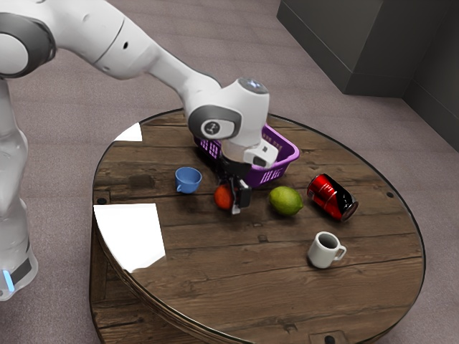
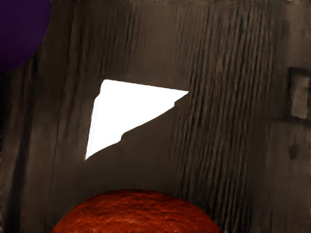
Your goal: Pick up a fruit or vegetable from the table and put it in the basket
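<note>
One tool [image 1: 238,202] apparently touches one orange-red fruit [image 1: 223,197].

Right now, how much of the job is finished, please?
Reaching looks done: my hand is at the orange-red fruit. Grasping seems the current step; I cannot tell if the hold is secure. What remains is lifting the fruit, carrying it to the purple basket and releasing it, as it is outside the basket.

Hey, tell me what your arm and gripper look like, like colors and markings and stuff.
My arm is glossy white, with smooth, rounded segments and dark gray bands at the joints. One gray cap has a small round emblem, and a blue light strip shows low down. Near the wrist sits a pale, boxy piece. The gripper is mostly black.
</note>
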### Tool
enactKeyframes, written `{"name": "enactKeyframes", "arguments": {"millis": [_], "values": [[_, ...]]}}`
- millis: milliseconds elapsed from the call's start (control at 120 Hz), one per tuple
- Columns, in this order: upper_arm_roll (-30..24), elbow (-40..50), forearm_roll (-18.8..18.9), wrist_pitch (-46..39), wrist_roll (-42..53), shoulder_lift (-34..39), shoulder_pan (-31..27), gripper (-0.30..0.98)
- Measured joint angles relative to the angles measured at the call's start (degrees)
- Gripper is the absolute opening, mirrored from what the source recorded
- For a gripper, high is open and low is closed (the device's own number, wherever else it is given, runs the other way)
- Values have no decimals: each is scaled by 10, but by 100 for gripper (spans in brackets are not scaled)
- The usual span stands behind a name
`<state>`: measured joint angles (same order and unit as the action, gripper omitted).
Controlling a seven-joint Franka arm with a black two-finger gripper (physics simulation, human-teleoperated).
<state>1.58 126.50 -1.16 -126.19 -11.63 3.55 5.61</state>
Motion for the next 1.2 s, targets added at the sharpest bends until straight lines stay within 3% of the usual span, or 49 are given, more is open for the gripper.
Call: {"name": "enactKeyframes", "arguments": {"millis": [208,467,667,883,1017,1200], "values": [[2,7,0,-2,-2,5,-2,46],[0,2,3,22,-11,40,-3,38],[-28,-205,45,202,-44,65,-2,40],[-30,-315,85,325,-19,-13,-169,39],[-85,-361,98,350,4,-71,-272,39],[-157,-394,104,347,30,-135,-247,39]]}}
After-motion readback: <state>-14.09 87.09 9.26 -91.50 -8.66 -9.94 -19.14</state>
